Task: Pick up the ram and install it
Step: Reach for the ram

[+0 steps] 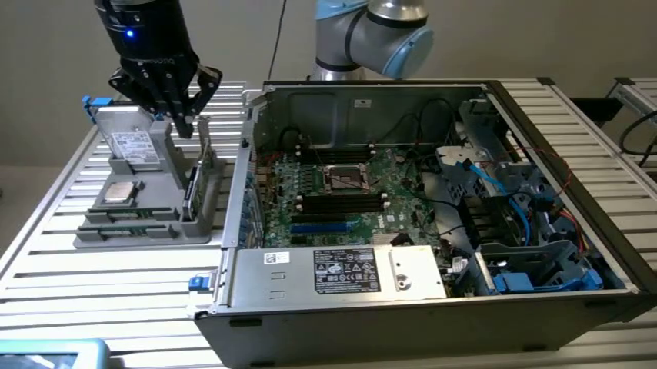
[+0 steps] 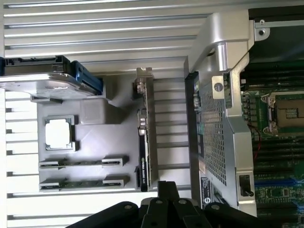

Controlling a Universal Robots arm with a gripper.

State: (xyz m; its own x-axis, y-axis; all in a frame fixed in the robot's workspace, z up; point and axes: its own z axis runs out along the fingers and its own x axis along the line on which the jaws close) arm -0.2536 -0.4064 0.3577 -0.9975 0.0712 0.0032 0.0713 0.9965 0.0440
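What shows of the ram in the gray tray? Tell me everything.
Two slim green ram sticks stand on edge, parallel, each in its own slot of the gray tray, gray holders covering their ends. They sit next to the square silver processor, apart from it. The gripper hangs over the tray's other end and touches neither.

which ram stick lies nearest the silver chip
The ram stick in the slot right beside the silver chip; the other stick lies one slot farther out.
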